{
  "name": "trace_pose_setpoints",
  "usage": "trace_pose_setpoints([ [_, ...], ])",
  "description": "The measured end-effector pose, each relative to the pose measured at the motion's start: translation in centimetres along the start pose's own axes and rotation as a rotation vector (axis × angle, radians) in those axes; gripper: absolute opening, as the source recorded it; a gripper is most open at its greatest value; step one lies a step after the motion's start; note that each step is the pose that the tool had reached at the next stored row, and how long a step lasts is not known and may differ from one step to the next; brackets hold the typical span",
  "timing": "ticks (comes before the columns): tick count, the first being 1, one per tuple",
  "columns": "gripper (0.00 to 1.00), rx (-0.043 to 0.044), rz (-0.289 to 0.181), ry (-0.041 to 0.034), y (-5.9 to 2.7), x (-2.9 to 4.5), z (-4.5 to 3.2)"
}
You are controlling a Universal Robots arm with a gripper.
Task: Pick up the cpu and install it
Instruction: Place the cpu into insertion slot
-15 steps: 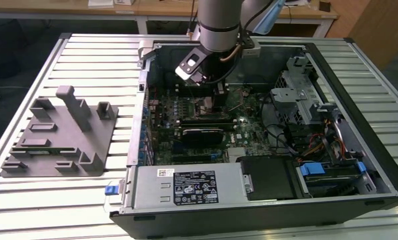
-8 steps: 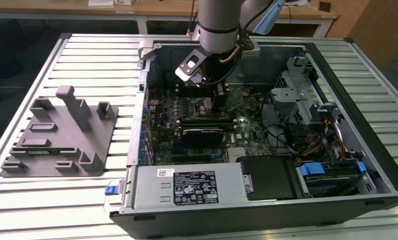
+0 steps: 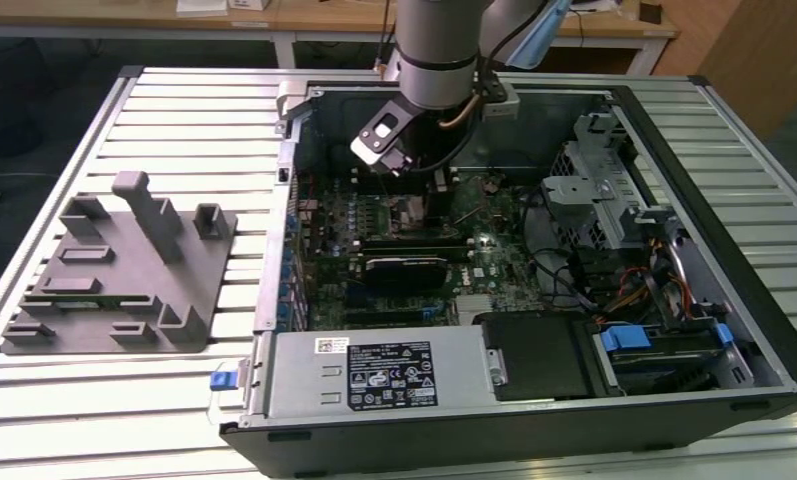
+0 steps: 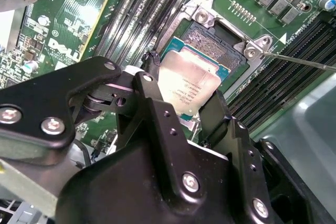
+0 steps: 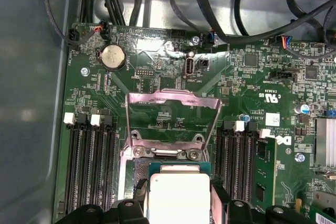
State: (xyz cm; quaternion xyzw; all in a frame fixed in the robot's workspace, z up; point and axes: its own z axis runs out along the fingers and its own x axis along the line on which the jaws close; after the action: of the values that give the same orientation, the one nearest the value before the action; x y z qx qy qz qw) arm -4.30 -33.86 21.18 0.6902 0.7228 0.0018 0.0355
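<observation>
The tool [image 4: 182,95] grips the cpu [image 4: 191,80] over the open socket [image 4: 223,45]. The first wrist view adds the raised load plate [image 5: 173,97].

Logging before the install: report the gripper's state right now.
Gripper: fingers closed on the cpu, holding it just over the open socket.

One cpu [image 4: 188,86], one socket [image 4: 224,50], one computer case [image 3: 505,437], one fixture tray [image 3: 71,272]

Probably lab: slatted bench [image 3: 185,100], opened computer [image 3: 371,375]
</observation>
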Motion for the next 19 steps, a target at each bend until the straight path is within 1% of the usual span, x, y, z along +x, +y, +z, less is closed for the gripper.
trace_pose_setpoints([
  [13, 0.55, 0.0000, 0.000, -0.0001, -0.06, 0.48, 0.41],
  [19, 0.55, 0.0001, 0.000, -0.0001, -0.15, 0.57, 0.77],
])
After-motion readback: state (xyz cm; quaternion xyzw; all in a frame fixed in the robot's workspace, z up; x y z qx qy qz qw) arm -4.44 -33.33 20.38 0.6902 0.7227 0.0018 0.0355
